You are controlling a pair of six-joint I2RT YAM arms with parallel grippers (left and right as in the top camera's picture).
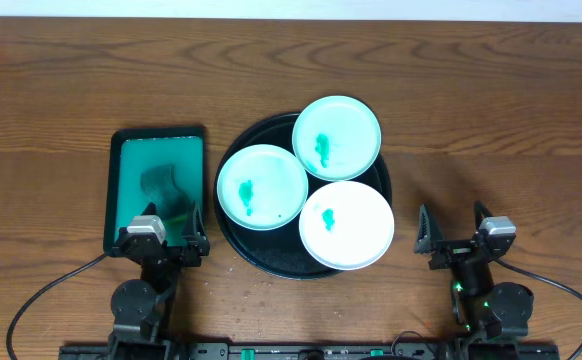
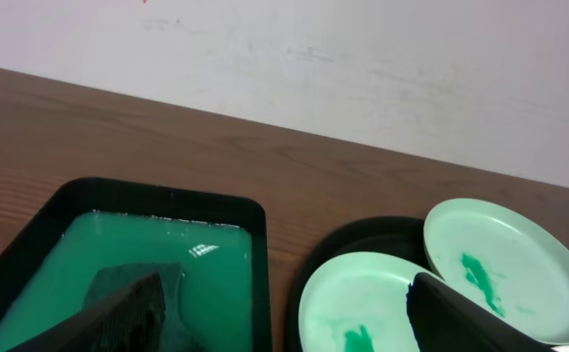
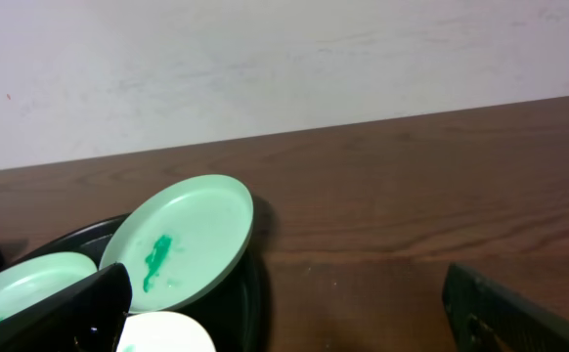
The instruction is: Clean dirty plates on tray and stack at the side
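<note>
green-smeared plates [image 1: 271,175] on tray [image 1: 241,245] | between the two jaws | both wide, empty

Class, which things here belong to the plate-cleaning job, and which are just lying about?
Job: three small round plates, two mint and one white, green-smeared; large round black tray; probably the dark sponge in the rectangular green tray.
Just there: brown wooden table; white wall.

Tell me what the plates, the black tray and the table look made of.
Plates: probably plastic or melamine; smooth, slightly glossy, thin even rims. Black tray: likely plastic; faint sheen on its raised rim. Table: wood or wood-look laminate; brown grain lines, dull finish.
</note>
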